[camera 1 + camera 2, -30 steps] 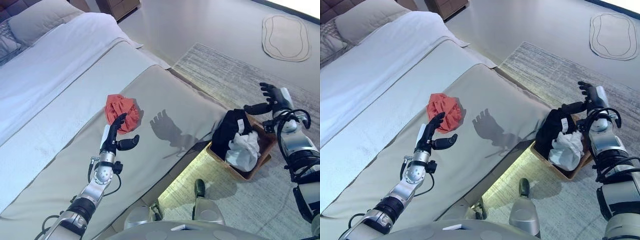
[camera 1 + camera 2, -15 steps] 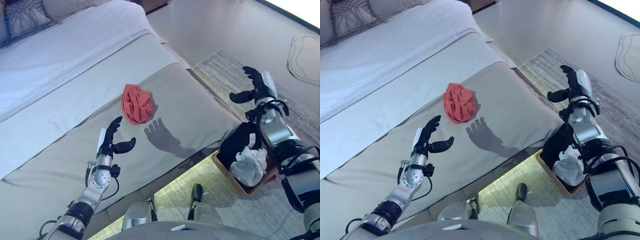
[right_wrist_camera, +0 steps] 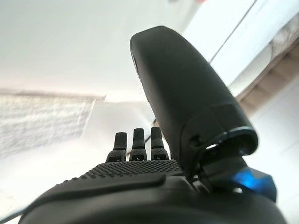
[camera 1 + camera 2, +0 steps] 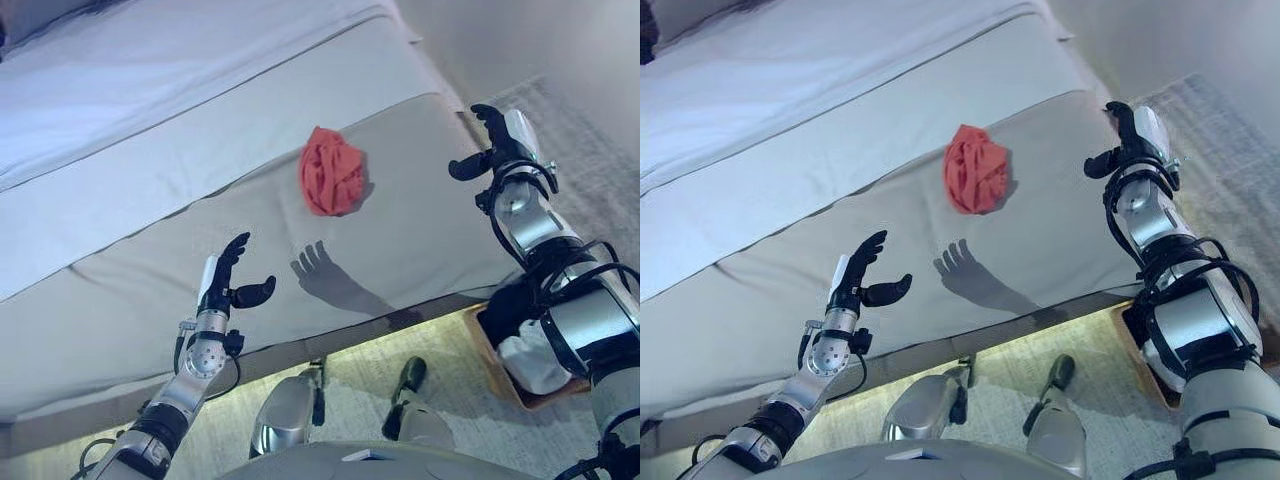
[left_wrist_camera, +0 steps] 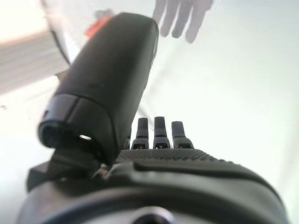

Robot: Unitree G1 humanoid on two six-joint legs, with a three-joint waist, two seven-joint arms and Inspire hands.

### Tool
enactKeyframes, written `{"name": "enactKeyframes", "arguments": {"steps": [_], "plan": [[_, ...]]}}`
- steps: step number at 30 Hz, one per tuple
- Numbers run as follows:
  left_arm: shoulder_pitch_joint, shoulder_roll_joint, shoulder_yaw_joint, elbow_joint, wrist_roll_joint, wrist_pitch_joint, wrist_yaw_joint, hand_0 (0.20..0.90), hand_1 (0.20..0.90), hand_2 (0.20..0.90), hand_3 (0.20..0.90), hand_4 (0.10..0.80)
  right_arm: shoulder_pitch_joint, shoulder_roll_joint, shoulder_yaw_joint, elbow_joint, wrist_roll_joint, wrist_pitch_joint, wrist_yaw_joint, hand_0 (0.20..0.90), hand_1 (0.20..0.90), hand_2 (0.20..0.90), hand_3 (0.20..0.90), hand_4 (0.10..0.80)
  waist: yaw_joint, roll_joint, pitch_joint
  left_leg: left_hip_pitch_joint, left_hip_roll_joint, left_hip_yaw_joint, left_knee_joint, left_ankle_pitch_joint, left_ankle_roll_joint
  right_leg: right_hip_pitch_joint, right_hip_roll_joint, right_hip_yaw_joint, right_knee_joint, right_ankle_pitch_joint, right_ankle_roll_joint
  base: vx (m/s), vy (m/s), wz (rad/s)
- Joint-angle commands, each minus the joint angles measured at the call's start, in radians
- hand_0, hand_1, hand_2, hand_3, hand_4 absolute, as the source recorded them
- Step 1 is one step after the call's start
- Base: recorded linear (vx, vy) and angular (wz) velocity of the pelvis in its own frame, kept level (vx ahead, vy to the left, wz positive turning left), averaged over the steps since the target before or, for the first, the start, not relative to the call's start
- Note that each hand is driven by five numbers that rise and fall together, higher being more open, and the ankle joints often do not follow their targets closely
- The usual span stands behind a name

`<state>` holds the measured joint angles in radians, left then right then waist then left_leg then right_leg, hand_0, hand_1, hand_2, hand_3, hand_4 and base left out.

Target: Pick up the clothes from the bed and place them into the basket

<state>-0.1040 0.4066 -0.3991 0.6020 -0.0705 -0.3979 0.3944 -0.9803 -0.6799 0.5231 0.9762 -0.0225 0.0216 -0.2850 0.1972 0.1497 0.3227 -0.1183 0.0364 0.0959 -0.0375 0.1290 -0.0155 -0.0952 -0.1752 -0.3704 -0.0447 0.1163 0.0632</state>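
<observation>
You've got one piece of clothing left on the bed point(image 4: 150, 200): a crumpled red-orange cloth point(image 4: 332, 171), bunched into a soft wrinkly ball on the smooth beige cover. Your left hand point(image 4: 222, 285) is spread out, holding nothing, well short of it. Your right hand point(image 4: 492, 143) is also splayed and empty. The basket point(image 4: 500, 362) holds one black and one white garment.
</observation>
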Motion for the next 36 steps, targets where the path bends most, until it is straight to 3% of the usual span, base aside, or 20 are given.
{"name": "enactKeyframes", "arguments": {"steps": [1, 8, 13, 25, 30, 34, 35, 36], "plan": [[-0.109, 0.057, -0.017, -0.099, -0.038, -0.119, 0.080, 0.900, 0.900, 0.900, 0.900, 0.800, -0.293, -0.036, 0.105, -0.009, -0.043, -0.049, -0.082, 0.900, 0.900, 0.900, 0.900, 0.800, 0.040, -0.020, 0.088, -0.059, 0.010, -0.067, 0.134, -0.130, -0.037, -0.076, -0.075, 0.004, 0.277, -0.202, -0.043, -0.078, -0.007, 0.07], [-0.130, 0.083, -0.033, -0.199, -0.060, -0.137, 0.079, 0.900, 0.900, 0.900, 0.900, 0.800, -0.436, -0.023, 0.158, 0.047, -0.041, 0.012, -0.102, 0.900, 0.900, 0.900, 0.900, 0.800, 0.090, 0.006, 0.197, -0.205, -0.052, -0.101, 0.278, -0.167, -0.009, -0.216, -0.119, 0.002, 0.470, -0.262, -0.043, -0.035, -0.027, 0.29], [-0.130, 0.097, -0.058, -0.248, -0.072, -0.131, 0.109, 0.900, 0.900, 0.900, 0.900, 0.800, -0.478, -0.003, 0.183, 0.068, -0.053, 0.033, -0.112, 0.900, 0.900, 0.900, 0.900, 0.800, 0.121, 0.011, 0.197, -0.333, -0.072, -0.123, 0.345, -0.175, 0.015, -0.332, -0.140, 0.005, 0.565, -0.279, -0.044, -0.017, -0.006, 0.25], [-0.064, 0.137, -0.029, -0.332, -0.096, -0.116, 0.119, 0.900, 0.900, 0.900, 0.900, 0.800, -0.558, 0.020, 0.201, 0.111, -0.013, 0.041, -0.104, 0.900, 0.900, 0.900, 0.900, 0.800, 0.182, 0.031, 0.197, -0.492, -0.099, -0.180, 0.436, -0.177, 0.043, -0.466, -0.158, 0.015, 0.689, -0.314, -0.049, -0.008, 0.002, 0.17], [-0.037, 0.157, -0.002, -0.366, -0.104, -0.121, 0.126, 0.900, 0.900, 0.900, 0.900, 0.800, -0.589, 0.023, 0.224, 0.163, -0.033, 0.127, -0.053, 0.900, 0.900, 0.900, 0.900, 0.800, 0.203, 0.028, 0.197, -0.533, -0.098, -0.187, 0.467, -0.180, 0.047, -0.494, -0.164, 0.009, 0.722, -0.321, -0.049, -0.007, 0.001, 0.08], [-0.015, 0.171, 0.017, -0.402, -0.108, -0.126, 0.126, 0.900, 0.900, 0.900, 0.900, 0.800, -0.615, 0.023, 0.243, 0.208, -0.014, 0.140, -0.024, 0.900, 0.900, 0.900, 0.900, 0.800, 0.217, 0.026, 0.197, -0.560, -0.099, -0.193, 0.477, -0.179, 0.052, -0.510, -0.159, 0.003, 0.732, -0.324, -0.053, -0.023, -0.021, 0.07], [-0.009, 0.173, 0.021, -0.411, -0.106, -0.123, 0.122, 0.900, 0.900, 0.900, 0.900, 0.800, -0.619, 0.021, 0.245, 0.212, -0.015, 0.130, -0.024, 0.300, 0.300, 0.300, 0.200, 0.100, 0.219, 0.026, 0.197, -0.563, -0.100, -0.194, 0.480, -0.179, 0.053, -0.514, -0.158, 0.003, 0.737, -0.325, -0.053, -0.024, -0.014, 0.05], [-0.005, 0.174, 0.021, -0.416, -0.102, -0.120, 0.121, 0.900, 0.900, 0.900, 0.900, 0.800, -0.621, 0.021, 0.247, 0.214, -0.012, 0.123, -0.029, 0.300, 0.300, 0.300, 0.200, 0.100, 0.220, 0.025, 0.197, -0.565, -0.100, -0.194, 0.482, -0.179, 0.054, -0.515, -0.157, 0.002, 0.739, -0.325, -0.053, 0.000, 0.000, 0.00]]}}
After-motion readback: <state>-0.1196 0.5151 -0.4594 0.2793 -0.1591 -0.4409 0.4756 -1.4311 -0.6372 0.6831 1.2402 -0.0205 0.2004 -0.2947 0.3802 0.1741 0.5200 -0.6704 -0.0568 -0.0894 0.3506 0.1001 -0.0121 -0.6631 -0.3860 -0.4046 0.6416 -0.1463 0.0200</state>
